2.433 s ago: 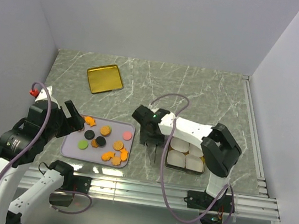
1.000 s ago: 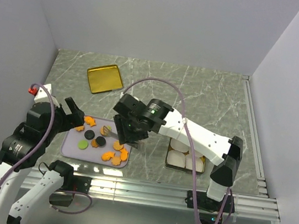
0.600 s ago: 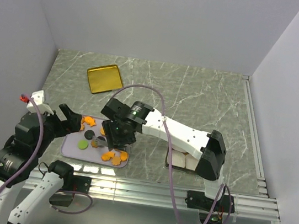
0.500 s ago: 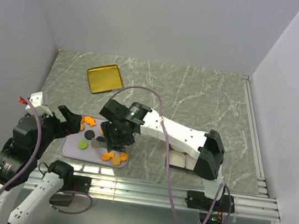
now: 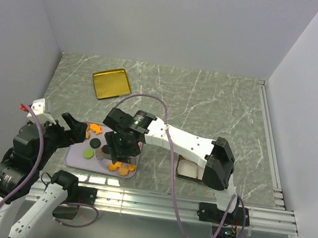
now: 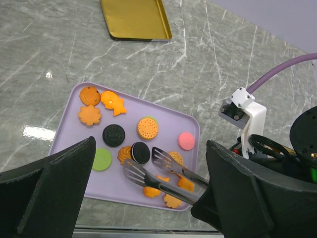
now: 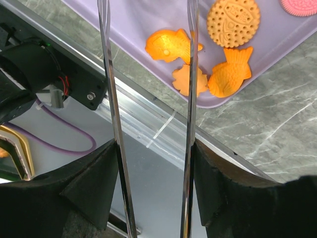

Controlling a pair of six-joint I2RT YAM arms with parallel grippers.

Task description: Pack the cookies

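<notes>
**Inspector:** Grippers?

**Assessor:** Left gripper [image 5: 76, 129] gaped empty beside the tray [image 6: 69, 134]. Right gripper [image 5: 120, 142] clamped the tongs [image 6: 137, 174], tips apart over the cookies [image 6: 147, 128] on the tray.

**Inspector:** Risk?

**Assessor:** Flat cookies could slip from the tips, or neighbours get pinched.

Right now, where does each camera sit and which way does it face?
Top external: above and behind the robot, facing down on the table; left arm and right arm show.
Left wrist: on the open left gripper, facing down at the lavender tray.
Right wrist: on the right gripper, facing down along its held tongs at orange cookies.
Shared: both wrist views show the tongs over the tray's cookies.
</notes>
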